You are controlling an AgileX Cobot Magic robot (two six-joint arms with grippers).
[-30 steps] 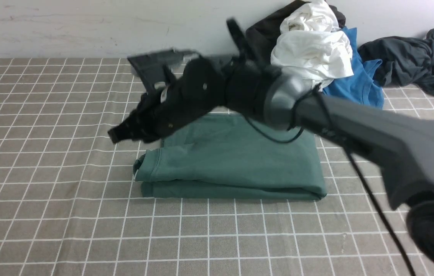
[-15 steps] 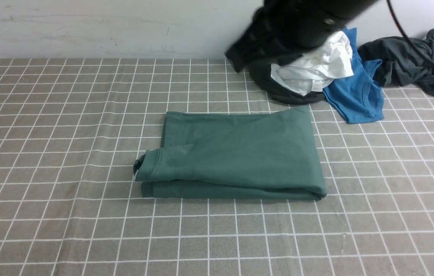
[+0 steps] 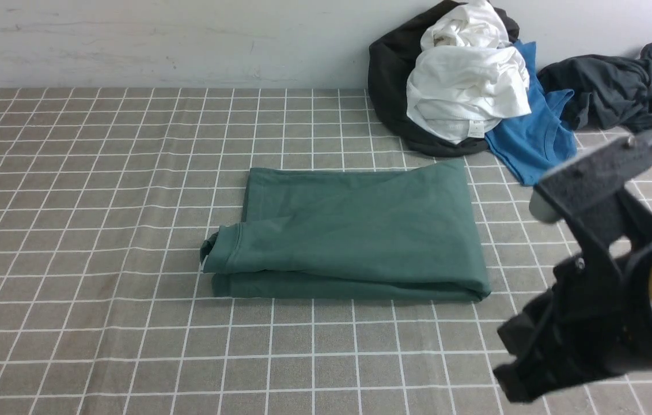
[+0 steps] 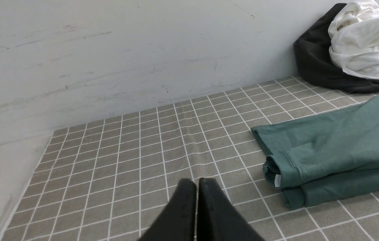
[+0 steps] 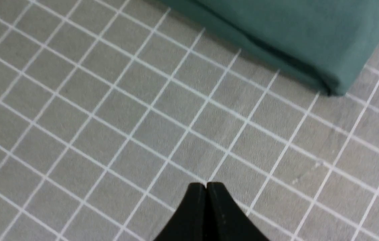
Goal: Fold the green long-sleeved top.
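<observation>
Grey cloth printed with a white grid (image 3: 101, 346) covers the flat work surface, which runs back to a pale, scuffed wall (image 3: 159, 46). On it, ahead of the black right gripper (image 3: 510, 360) and off to that claw's left, lies the dark green long-sleeved cotton top (image 3: 360, 236), already doubled into a low, wide bundle. Both claws are narrow, fingertips together: the right one holds nothing and hangs apart from the fabric, and the black left gripper (image 4: 194, 184) is just as empty, with the bundle to its right.

Far ahead of the right claw, beyond the top, sit a heap of white fabric (image 3: 467, 86) on black cloth (image 3: 386, 75), a bright blue garment (image 3: 545, 132) and a crumpled charcoal garment (image 3: 614, 89).

Folding looks well along, probably between folds or near the end. Yet the layers don't line up: the upper one slants, and the end nearer the left claw sticks out unevenly. If another fold or a tidy-up is wanted, the claws need to open, come down at an edge and pinch every layer; catching only the upper one could pull the bundle apart.
</observation>
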